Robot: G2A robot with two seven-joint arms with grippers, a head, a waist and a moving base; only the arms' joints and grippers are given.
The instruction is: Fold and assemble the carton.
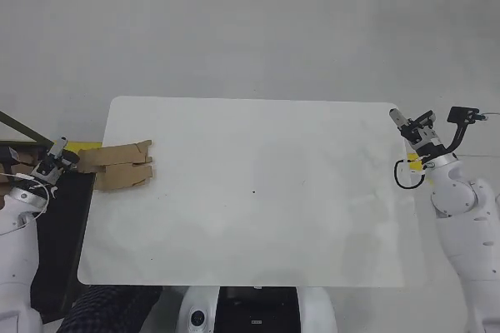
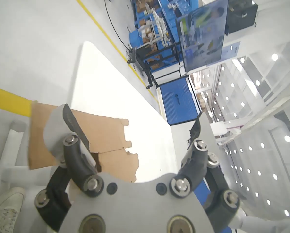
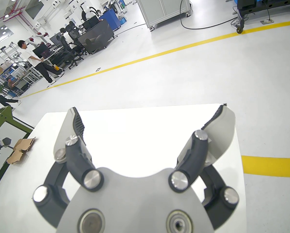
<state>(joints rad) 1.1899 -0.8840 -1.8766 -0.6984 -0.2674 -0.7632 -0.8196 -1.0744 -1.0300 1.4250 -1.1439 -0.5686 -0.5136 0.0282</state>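
The left gripper [image 2: 131,113] sits at the edge of the white rectangular table [image 1: 258,216] with its jaws spread wide and nothing clamped between them. The flat, unfolded brown cardboard carton [image 1: 121,165] lies directly ahead of this gripper, its near end overhanging the table edge beside one finger [image 2: 73,124]. That finger is well above the cardboard and not in contact with it. The other finger stands well apart from the carton. The right gripper [image 3: 148,109] is at the opposite table edge, jaws spread and empty, with the carton far ahead of it across the tabletop.
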